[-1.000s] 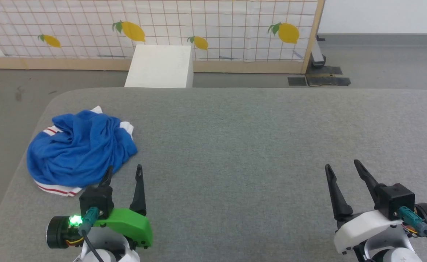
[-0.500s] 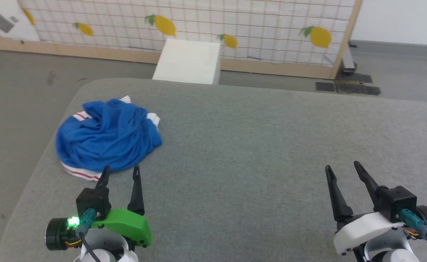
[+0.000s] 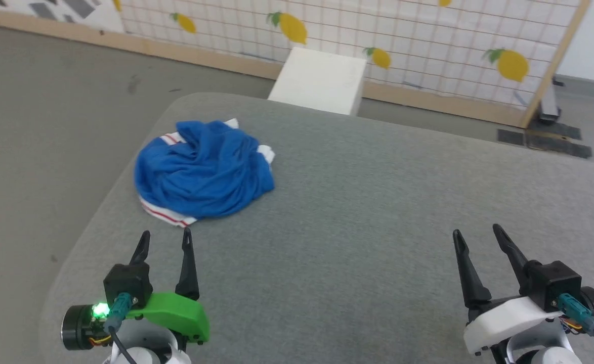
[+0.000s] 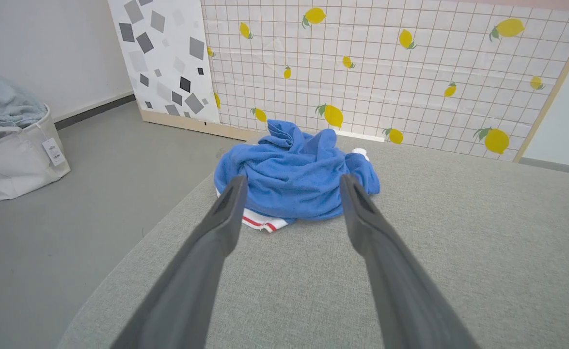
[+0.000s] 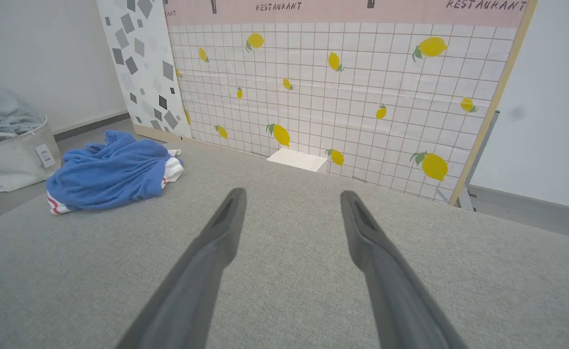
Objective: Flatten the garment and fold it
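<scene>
While the garment (image 3: 203,169) lies bunched near the left edge of the table (image 3: 378,202), left gripper (image 3: 166,232) and right gripper (image 3: 476,229) hang empty, fingers spread; flattening looks unstarted, so reaching its hem likely comes next

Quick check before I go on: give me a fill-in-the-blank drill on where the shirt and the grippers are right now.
The crumpled royal-blue jersey T-shirt with red-striped white trim lies on the grey fabric-covered table directly ahead of the robot's ____ arm.
The left gripper and the right gripper both stand ____, holding nothing.
The gridded screen behind the table is printed with yellow ____.
Missing: left; open; lemons.
</scene>
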You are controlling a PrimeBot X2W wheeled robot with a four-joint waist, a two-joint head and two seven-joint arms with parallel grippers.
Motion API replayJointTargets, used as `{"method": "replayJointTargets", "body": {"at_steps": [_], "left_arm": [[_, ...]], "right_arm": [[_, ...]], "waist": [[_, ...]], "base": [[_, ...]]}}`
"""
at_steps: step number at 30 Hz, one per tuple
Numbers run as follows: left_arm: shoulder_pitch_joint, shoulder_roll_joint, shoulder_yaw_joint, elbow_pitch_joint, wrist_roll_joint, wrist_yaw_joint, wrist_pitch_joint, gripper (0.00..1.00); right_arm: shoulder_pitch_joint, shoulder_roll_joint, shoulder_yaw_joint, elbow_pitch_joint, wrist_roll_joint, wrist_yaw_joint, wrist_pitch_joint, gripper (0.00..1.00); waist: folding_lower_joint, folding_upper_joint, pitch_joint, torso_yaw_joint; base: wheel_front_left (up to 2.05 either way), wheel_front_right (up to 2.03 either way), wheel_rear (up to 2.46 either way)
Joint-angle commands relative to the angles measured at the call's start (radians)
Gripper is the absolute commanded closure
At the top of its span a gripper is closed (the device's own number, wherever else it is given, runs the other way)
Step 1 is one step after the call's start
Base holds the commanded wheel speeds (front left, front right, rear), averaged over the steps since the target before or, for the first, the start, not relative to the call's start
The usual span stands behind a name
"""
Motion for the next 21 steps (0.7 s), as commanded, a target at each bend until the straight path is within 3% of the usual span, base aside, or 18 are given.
{"method": "replayJointTargets", "body": {"at_steps": [1, 21], "left_arm": [[-0.016, 0.006, -0.003, 0.005, -0.013, 0.008, -0.01, 0.0], [-0.028, 0.003, -0.003, 0.02, -0.041, 0.024, -0.052, 0.0]], "right_arm": [[-0.004, 0.001, 0.0, 0.006, 0.008, -0.001, -0.011, 0.0], [-0.012, 0.002, -0.008, 0.022, 0.024, -0.001, -0.053, 0.0]], "waist": [[0.0, 0.0024, 0.006, 0.038], [0.0, 0.0032, 0.029, 0.139]], "base": [[0.0, 0.0, 0.0], [0.0, 0.0, 0.0]]}}
